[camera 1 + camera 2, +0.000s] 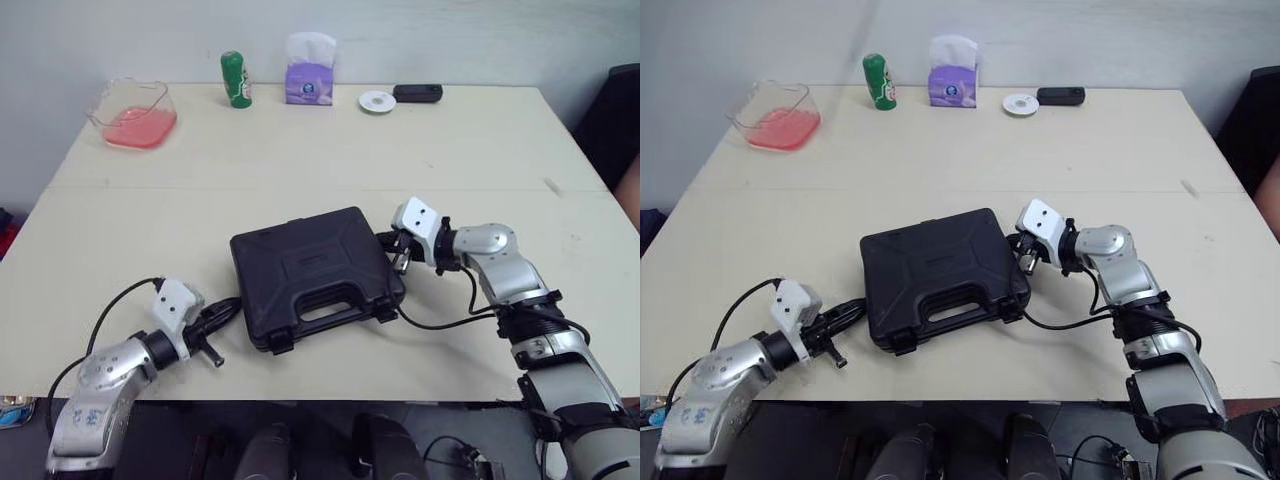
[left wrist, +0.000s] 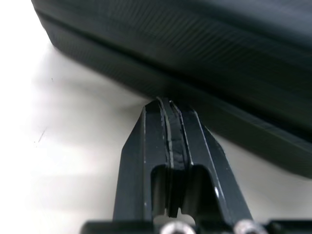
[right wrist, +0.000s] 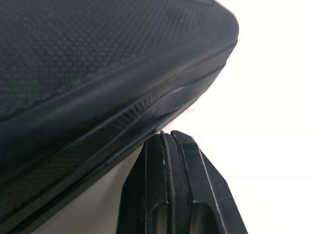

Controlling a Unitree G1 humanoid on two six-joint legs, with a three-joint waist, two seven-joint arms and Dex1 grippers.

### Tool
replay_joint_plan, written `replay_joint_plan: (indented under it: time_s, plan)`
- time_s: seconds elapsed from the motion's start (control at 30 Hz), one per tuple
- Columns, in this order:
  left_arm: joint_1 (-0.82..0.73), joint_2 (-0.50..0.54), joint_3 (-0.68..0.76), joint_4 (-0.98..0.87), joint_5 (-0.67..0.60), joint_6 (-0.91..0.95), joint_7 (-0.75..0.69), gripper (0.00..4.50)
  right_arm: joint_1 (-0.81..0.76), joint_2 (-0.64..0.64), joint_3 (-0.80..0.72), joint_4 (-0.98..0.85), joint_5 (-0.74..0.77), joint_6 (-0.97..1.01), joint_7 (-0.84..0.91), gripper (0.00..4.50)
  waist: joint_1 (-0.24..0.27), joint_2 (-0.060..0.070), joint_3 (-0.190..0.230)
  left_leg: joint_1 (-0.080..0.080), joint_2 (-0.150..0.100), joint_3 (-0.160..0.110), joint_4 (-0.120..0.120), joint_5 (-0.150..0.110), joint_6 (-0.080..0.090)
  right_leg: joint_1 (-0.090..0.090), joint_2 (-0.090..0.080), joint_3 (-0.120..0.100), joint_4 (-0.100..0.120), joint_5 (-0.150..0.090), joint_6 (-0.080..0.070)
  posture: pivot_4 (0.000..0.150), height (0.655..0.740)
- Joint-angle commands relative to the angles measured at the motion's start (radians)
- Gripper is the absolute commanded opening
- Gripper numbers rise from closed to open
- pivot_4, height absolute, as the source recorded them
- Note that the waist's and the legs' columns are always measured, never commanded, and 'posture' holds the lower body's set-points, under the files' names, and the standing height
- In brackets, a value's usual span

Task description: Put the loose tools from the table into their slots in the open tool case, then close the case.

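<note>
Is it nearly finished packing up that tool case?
Nearly, it seems. The black tool case is shut, so tools look stowed. The left hand and right hand, fingers shut, sit beside its opposite ends. Left: perhaps fastening the front latches, whose state I cannot tell.

Office-like room: bare wall, pale table with tissue box and green bottle.

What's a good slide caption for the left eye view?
Closed black tool case on the beige table, left gripper and right gripper shut at its opposite sides.
</note>
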Motion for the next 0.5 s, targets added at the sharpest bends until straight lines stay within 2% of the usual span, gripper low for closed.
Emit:
replay_joint_plan:
  time_s: [0.03,0.13,0.2,0.33,0.5]
  plan:
    - [0.017,-0.001,0.120,-0.061,-0.104,-0.007,0.003,0.07,0.031,-0.080,-0.084,-0.042,0.049,-0.050,0.053,0.00,0.007,0.001,0.000,0.000,0.000,0.000,0.000,0.000,0.000,0.000,0.000,0.000,0.000,0.000,0.000,0.150,0.7400]
    - [-0.014,0.030,0.184,-0.024,-0.145,0.010,0.006,0.07,0.108,-0.136,-0.130,-0.117,0.099,-0.027,0.100,0.00,0.015,0.001,0.000,0.000,0.000,-0.002,0.001,0.000,0.000,0.002,0.000,-0.001,-0.001,0.000,0.000,0.150,0.7400]
    - [-0.114,0.079,0.196,0.084,-0.120,0.018,0.019,0.07,0.227,-0.184,-0.181,-0.234,0.167,0.031,0.138,0.00,0.024,0.001,0.000,0.000,0.000,-0.002,0.001,0.000,0.000,0.002,0.000,-0.001,-0.001,0.000,0.000,0.150,0.7400]
    - [-0.317,0.158,0.107,0.310,-0.016,-0.020,0.008,0.07,0.457,-0.251,-0.228,-0.458,0.258,0.132,0.192,0.00,0.028,0.002,0.000,0.001,-0.001,-0.004,0.000,0.000,0.000,0.004,0.004,-0.004,0.000,0.000,0.000,0.150,0.7400]
    - [-0.572,0.137,-0.047,0.589,0.087,-0.100,-0.046,0.07,0.614,-0.260,-0.236,-0.599,0.267,0.169,0.164,0.00,0.025,0.002,0.000,0.003,-0.002,0.002,0.000,-0.001,0.002,0.004,0.004,-0.006,0.000,0.001,0.002,0.150,0.7400]
